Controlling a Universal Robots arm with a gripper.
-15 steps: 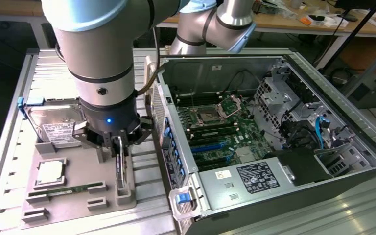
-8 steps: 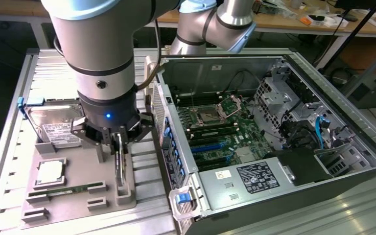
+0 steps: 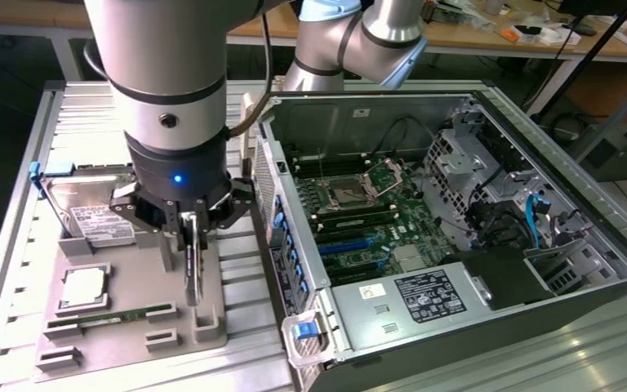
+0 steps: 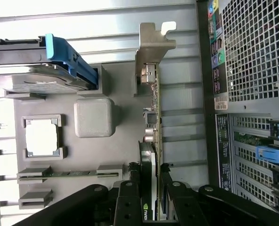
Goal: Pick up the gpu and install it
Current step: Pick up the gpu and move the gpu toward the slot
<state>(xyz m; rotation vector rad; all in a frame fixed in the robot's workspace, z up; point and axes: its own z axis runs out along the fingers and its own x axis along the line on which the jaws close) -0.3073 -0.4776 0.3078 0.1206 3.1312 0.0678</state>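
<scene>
My gripper (image 4: 151,178) pinches the gpu (image 4: 153,113) between its jaws, on edge just above the grey tray (image 3: 128,327) at the exterior view's left of the open case (image 3: 455,335), and gripped far from its bracket (image 4: 154,44) it could tilt and snag.

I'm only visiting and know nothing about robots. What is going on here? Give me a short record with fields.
arm: reaching down over a grey tray
pincer: closed on the gpu, a finger on each face
card pose: upright on its edge just above the tray, silver bracket at the end away from the pincer
on tray: hard drive, processor, memory stick
computer case: open, on the exterior view's right of the tray, motherboard exposed
</scene>
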